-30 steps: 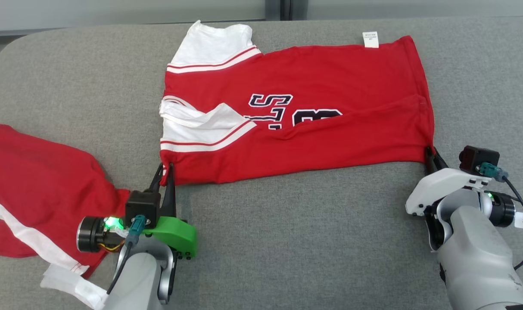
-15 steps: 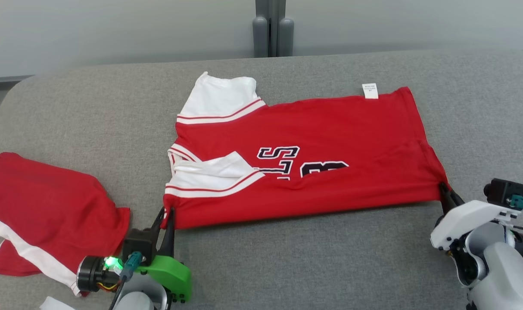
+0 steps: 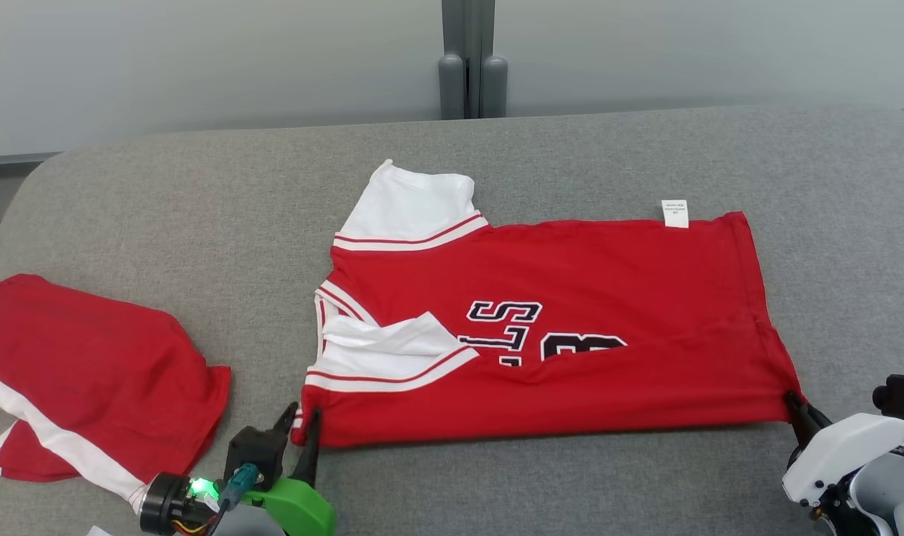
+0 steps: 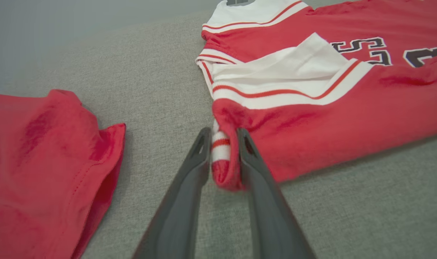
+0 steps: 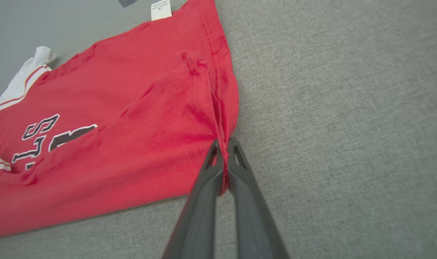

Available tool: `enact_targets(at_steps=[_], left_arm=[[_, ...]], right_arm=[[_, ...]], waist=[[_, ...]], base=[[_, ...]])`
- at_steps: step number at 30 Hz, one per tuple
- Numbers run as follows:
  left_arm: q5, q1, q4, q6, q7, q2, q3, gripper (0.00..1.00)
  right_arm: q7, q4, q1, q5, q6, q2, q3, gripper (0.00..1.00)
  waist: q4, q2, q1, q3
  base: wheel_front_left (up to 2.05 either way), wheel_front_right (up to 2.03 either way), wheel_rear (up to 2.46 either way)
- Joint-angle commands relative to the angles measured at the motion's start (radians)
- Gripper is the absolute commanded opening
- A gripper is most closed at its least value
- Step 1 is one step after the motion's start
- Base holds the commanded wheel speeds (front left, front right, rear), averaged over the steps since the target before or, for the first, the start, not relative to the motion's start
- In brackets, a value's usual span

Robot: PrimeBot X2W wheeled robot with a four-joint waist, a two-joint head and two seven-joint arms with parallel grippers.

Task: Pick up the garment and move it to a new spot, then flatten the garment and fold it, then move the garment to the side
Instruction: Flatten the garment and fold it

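Observation:
The garment (image 3: 556, 327), a red jersey with white sleeves and dark lettering, lies folded lengthwise on the grey padded surface (image 3: 497, 484). My left gripper (image 3: 303, 417) is at its near left corner. In the left wrist view its fingers (image 4: 221, 136) stand parted, with the striped corner of the garment (image 4: 330, 108) loose between them. My right gripper (image 3: 794, 402) is at the near right corner. In the right wrist view this gripper (image 5: 222, 144) is shut on the red hem of the garment (image 5: 114, 144).
A second red garment (image 3: 87, 372) with a white stripe lies crumpled at the left, close to my left arm, also seen in the left wrist view (image 4: 42, 162). A grey wall and post (image 3: 467, 59) stand behind the surface's far edge.
The head camera has tilted, so the whole picture has shifted down. My left gripper's fingers have parted around the garment's corner. The right gripper still pinches the hem.

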Motion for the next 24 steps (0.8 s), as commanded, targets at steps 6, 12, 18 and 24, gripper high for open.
enact_targets(at_steps=[6,12,18,24], left_arm=[[-0.013,-0.019,-0.020,0.037,-0.019,0.003,0.021,1.00],[-0.061,-0.077,-0.067,0.064,-0.106,-0.022,0.080,1.00],[-0.085,-0.159,-0.122,0.070,-0.131,-0.047,0.124,1.00],[-0.045,-0.290,-0.102,0.014,-0.128,-0.007,0.101,1.00]], right_arm=[[-0.003,-0.094,0.000,-0.079,-0.001,0.043,-0.083,1.00],[-0.114,-0.164,-0.030,-0.164,-0.001,0.075,-0.099,1.00],[-0.260,-0.188,-0.084,-0.243,-0.001,0.066,-0.020,1.00],[-0.312,-0.148,-0.197,-0.293,-0.001,0.074,0.035,1.00]], waist=[[-0.001,0.0000,0.0000,0.013],[-0.006,0.0000,0.0000,0.040],[-0.030,0.0000,0.0000,0.093],[-0.070,0.0000,0.0000,0.174]], base=[[0.00,0.00,0.00],[0.00,0.00,0.00],[0.00,0.00,0.00],[0.00,0.00,0.00]])
